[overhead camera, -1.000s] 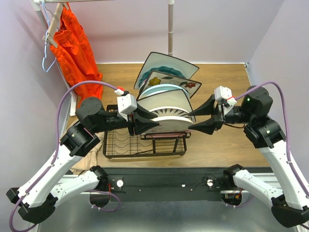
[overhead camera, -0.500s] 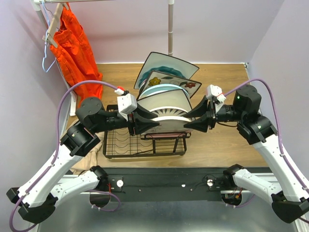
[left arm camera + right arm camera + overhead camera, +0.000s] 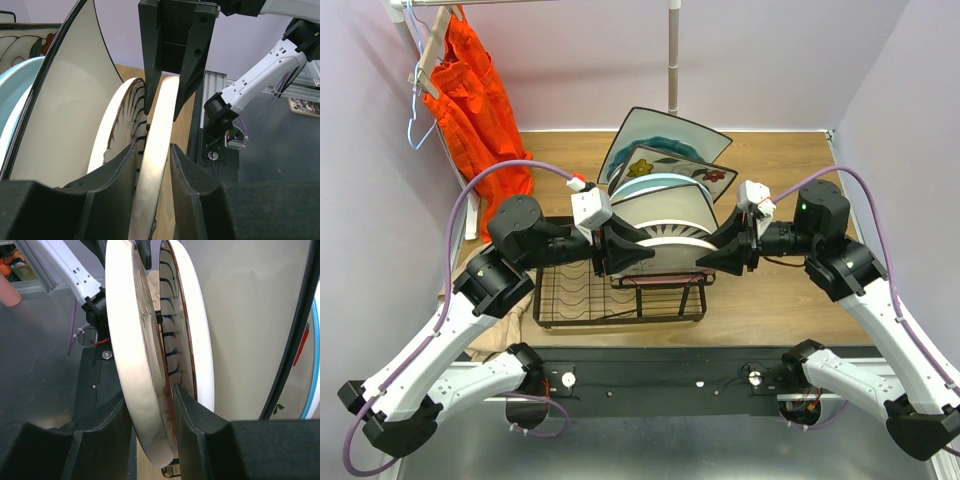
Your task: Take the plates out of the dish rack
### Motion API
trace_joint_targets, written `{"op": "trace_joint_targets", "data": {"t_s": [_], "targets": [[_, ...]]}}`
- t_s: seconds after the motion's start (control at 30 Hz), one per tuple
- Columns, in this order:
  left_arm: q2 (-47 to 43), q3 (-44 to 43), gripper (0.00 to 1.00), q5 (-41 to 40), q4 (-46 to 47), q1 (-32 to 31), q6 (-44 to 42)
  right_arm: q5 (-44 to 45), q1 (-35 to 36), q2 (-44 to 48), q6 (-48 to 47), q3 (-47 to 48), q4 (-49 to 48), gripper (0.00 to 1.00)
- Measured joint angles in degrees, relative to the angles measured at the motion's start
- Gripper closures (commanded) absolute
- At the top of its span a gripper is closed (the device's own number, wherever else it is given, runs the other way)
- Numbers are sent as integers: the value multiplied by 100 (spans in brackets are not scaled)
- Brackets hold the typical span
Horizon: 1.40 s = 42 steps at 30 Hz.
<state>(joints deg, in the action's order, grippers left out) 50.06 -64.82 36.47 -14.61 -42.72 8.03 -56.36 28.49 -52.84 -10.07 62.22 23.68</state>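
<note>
Compared with a second earlier, the right gripper has been brought in against the dish rack, and the left gripper moved only very slightly in from the rack's opposite end. Each gripper's narrowly parted fingers are set astride the rim of the nearest white plate, upright in the rack. Whether the pads touch it cannot be told; its lower edge is hidden.

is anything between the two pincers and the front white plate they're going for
Nothing visible stands between. The left pincer and right pincer each straddle the rim of the front white plate from opposite sides. The next plate stands close behind it in the dish rack, just outside each pincer's rear finger.
</note>
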Motion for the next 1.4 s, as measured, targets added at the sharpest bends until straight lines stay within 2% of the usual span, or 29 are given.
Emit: {"op": "trace_joint_targets", "data": {"t_s": [0.4, 0.5, 0.63, 0.67, 0.77, 0.87, 1.07, 1.4], "targets": [[-20, 2, 59, 2, 98, 0, 50, 79, 221, -136, 109, -15, -11, 52], [-20, 2, 59, 0, 129, 0, 61, 195, 326, -175, 133, -17, -11, 57], [-17, 2, 59, 2, 138, 0, 66, 361, 372, -170, 140, -20, -11, 74], [-17, 2, 59, -20, 144, 0, 59, 396, 376, -170, 98, -20, -33, 83], [15, -2, 58, -168, 166, 28, 39, 511, 380, -160, -341, -22, -177, 99], [85, -138, 53, -243, 68, 33, 39, 586, 382, -116, -570, -17, -216, 99], [11, -424, 46, -396, -96, 22, 98, 601, 382, -79, -420, 48, -111, 99], [-144, -942, 44, -942, -201, 22, 245, 750, 380, -37, -31, 531, -90, 99]]}}
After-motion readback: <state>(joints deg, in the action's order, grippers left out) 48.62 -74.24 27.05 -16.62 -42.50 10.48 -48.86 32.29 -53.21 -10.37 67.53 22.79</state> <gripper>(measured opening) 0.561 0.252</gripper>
